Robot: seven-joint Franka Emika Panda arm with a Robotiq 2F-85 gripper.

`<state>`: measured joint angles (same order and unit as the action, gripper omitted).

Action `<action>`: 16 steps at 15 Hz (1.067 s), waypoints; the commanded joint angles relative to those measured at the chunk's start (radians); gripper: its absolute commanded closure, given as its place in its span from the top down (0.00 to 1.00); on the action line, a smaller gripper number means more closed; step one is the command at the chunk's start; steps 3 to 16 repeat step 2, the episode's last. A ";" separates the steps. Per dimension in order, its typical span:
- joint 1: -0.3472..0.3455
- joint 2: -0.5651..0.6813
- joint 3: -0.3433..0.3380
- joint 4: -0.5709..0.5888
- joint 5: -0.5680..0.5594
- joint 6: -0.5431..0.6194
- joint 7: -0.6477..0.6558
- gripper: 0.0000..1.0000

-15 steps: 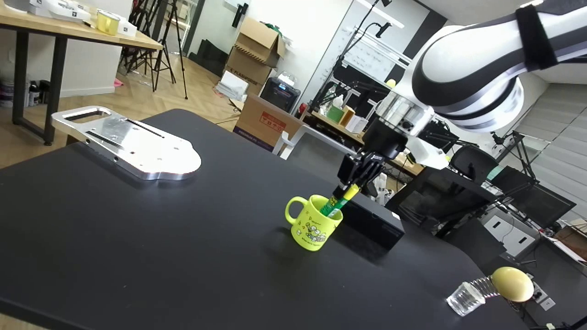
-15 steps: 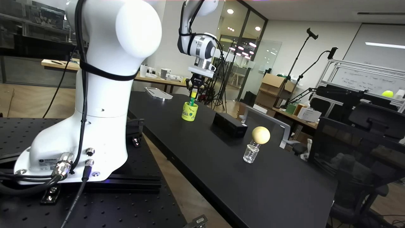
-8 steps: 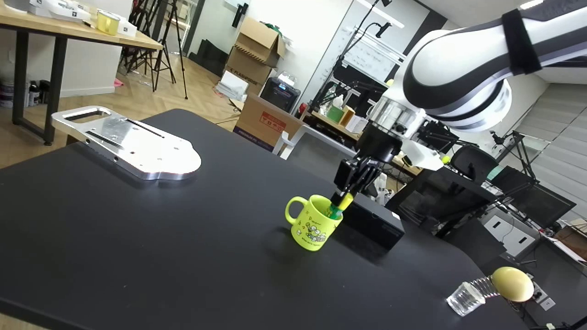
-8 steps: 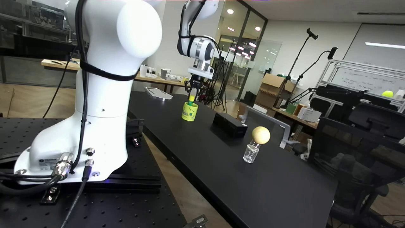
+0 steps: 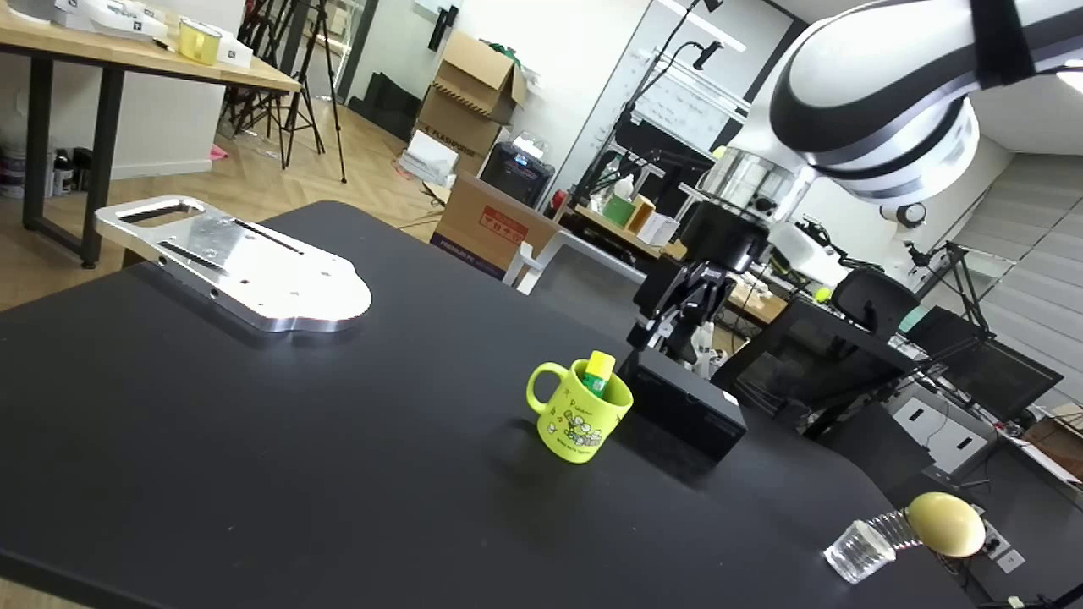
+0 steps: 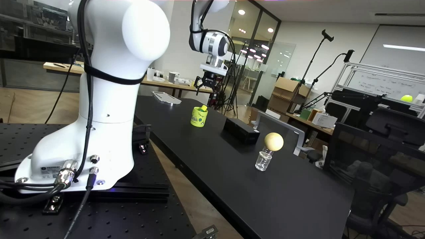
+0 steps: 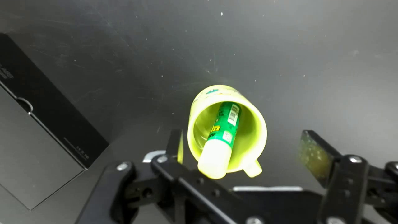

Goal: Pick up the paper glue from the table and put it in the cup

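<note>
The paper glue (image 7: 227, 126), a green stick with a yellow cap, stands tilted inside the cup (image 7: 260, 137). Its cap leans out over the rim; its lower end is hidden by the cup wall in both exterior views. The cup (image 5: 579, 430), a yellow-green mug with a dark print, is upright on the black table (image 5: 381, 474). My gripper (image 7: 242, 140) is open, its pads (image 7: 314, 157) wide apart with nothing between them. It hangs above the cup, apart from the glue, and in an exterior view my gripper (image 6: 204, 95) is seen clear over the cup.
A black box (image 5: 687, 406) lies close beside the cup. A silver metal plate (image 5: 254, 266) rests toward the table's other end. A clear jar with a spring and a pale-yellow ball (image 6: 274, 142) stands farther along. A grey chair back (image 6: 282, 129) borders the table.
The gripper first lowered with the glue into the cup, then opened and rose away. The glue dropped deeper and now leans against the rim. The cup stayed in place.
</note>
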<state>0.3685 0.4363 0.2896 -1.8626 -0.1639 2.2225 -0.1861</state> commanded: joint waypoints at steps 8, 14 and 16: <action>-0.007 -0.029 0.003 0.001 0.009 -0.048 0.001 1.00; -0.007 -0.029 0.003 0.001 0.009 -0.048 0.001 1.00; -0.007 -0.029 0.003 0.001 0.009 -0.048 0.001 1.00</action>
